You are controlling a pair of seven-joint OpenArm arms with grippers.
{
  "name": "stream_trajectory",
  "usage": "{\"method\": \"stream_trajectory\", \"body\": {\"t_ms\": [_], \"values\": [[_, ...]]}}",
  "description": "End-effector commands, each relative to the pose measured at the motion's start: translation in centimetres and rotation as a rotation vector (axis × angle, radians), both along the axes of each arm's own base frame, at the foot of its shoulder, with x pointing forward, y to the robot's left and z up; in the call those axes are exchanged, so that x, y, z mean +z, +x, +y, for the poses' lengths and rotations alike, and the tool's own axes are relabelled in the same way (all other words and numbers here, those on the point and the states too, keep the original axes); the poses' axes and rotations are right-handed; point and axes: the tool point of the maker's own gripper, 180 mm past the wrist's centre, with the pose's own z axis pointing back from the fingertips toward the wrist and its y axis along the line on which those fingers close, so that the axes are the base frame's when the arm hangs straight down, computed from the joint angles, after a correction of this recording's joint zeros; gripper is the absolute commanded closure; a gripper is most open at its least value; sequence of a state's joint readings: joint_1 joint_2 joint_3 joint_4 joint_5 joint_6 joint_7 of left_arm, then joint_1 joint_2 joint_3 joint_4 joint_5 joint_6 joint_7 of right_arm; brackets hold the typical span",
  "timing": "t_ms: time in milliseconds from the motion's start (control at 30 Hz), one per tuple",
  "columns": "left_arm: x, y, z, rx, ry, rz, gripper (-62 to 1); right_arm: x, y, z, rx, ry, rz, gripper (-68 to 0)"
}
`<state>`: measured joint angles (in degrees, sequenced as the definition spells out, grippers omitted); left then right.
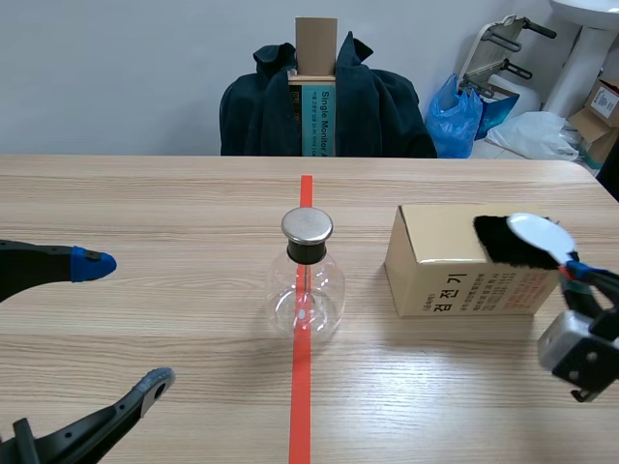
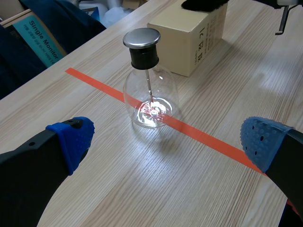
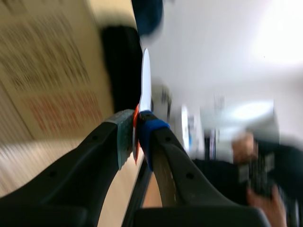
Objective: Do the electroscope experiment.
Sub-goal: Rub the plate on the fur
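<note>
Electroscope [image 1: 307, 280] is standing upright at mid-table [image 1: 145, 213], sitting right on the orange-red tape line [image 1: 302, 387]. It is a clear round flask with a black collar and a flat metal cap [image 1: 307, 226]; a thin rod is hanging down inside from the cap.

Left gripper [image 2: 165, 142] is hovering on the near left of the electroscope, apart from it. Its fingers are standing wide, blue pads [image 2: 73, 137] facing each other with nothing between them.

A cardboard box [image 1: 455, 271] with printed lettering is sitting just to the right of the electroscope, not touching it. A patch of black fur [image 1: 505, 242] is lying on the box's top, at the end away from the electroscope.

Right gripper [image 3: 135, 132] is hanging past that far end of the box, pinching the orange-red stem of a thin white disc [image 1: 537, 232] between its pads. The disc is lying against the fur; real contact is not clear.

Beyond the electroscope, past the far table edge, a chair draped with a dark jacket [image 1: 377, 111] is standing.
</note>
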<state>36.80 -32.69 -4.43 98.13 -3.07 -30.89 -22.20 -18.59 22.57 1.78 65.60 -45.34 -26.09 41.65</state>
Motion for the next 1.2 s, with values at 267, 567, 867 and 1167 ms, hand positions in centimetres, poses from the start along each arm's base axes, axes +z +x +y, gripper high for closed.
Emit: {"method": "stream_trajectory", "body": {"t_ms": [267, 567, 867, 1167], "values": [[1.0, 0.3, -0.3, 0.003, -0.029, -0.026, -62.3, 0.2, 0.5, 0.3, -0.004, -0.025, -0.009, -0.8], [1.0, 0.3, -0.3, 0.003, -0.029, -0.026, -62.3, 0.1, 0.9, -0.9, -0.068, -0.060, -0.015, -0.8], [1.0, 0.3, -0.3, 0.003, -0.029, -0.026, -62.3, -0.2, 1.2, -2.1, -0.142, -0.086, -0.003, -0.8], [1.0, 0.3, -0.3, 0.003, -0.029, -0.026, -62.3, 0.5, 1.4, -2.4, -0.180, -0.097, -0.052, -0.8]]}}
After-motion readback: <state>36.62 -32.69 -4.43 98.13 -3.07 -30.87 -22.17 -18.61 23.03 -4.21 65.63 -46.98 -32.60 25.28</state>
